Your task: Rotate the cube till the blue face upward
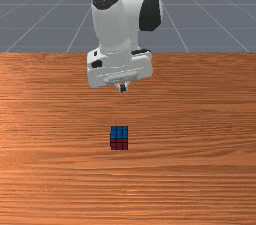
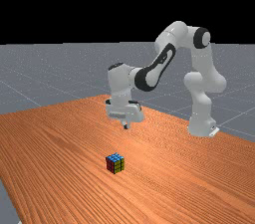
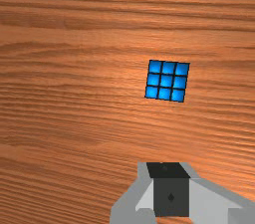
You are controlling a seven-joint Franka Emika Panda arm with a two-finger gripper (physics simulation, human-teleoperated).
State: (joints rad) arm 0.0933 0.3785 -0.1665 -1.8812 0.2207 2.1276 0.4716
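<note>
Currently, our end effector (image 1: 123,89) hangs clenched above the bench (image 1: 200,179); below and forward of it, well apart, we see the cube (image 1: 119,138), blue face (image 3: 167,80) up.

Orange-brown wooden table (image 1: 50,169) spreads beneath the gripper (image 1: 123,88), grain in dark streaks; behind it lies grey floor (image 1: 40,9) crossed by pale lines, with black backdrop (image 2: 50,4) higher up.

No readable text, labels, brands, numbers or signs — none, in any view.
</note>
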